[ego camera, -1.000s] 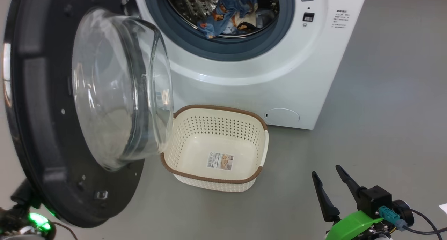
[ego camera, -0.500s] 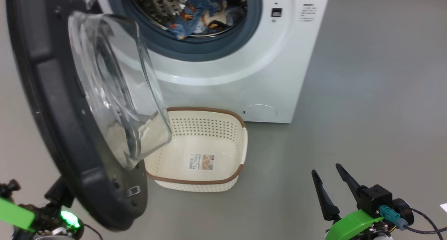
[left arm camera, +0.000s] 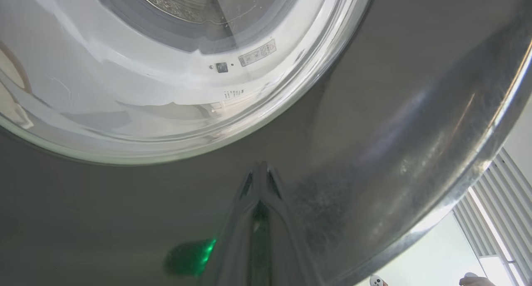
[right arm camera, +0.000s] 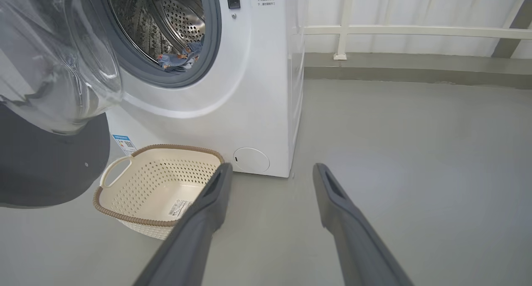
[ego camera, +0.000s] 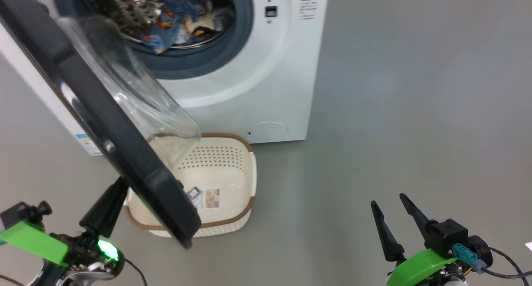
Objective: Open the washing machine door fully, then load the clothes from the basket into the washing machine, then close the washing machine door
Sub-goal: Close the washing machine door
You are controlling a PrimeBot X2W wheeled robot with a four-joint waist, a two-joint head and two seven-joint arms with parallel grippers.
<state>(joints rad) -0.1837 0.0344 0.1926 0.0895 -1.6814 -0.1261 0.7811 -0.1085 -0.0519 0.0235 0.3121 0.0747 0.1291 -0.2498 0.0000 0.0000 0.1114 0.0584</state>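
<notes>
Swung further towards the drum (ego camera: 120,11) than a second ago, washing machine door (ego camera: 124,153) edge-on, half hiding the basket (ego camera: 226,169), left gripper (left arm camera: 259,169) pinched together against its dark outer face, right gripper (ego camera: 387,200) spread wide above the floor (ego camera: 395,111), clothes (ego camera: 174,20) inside the washing machine (ego camera: 249,90)

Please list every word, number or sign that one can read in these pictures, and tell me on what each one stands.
No text can be quoted; all the print is too small or blurred.
Bottom sticker inside the basket: unreadable.
Blue label low on the washing machine front: unreadable.
Printed lines right of the drum opening: unreadable.
Small sticker seen through the washing machine door glass: unreadable.
</notes>
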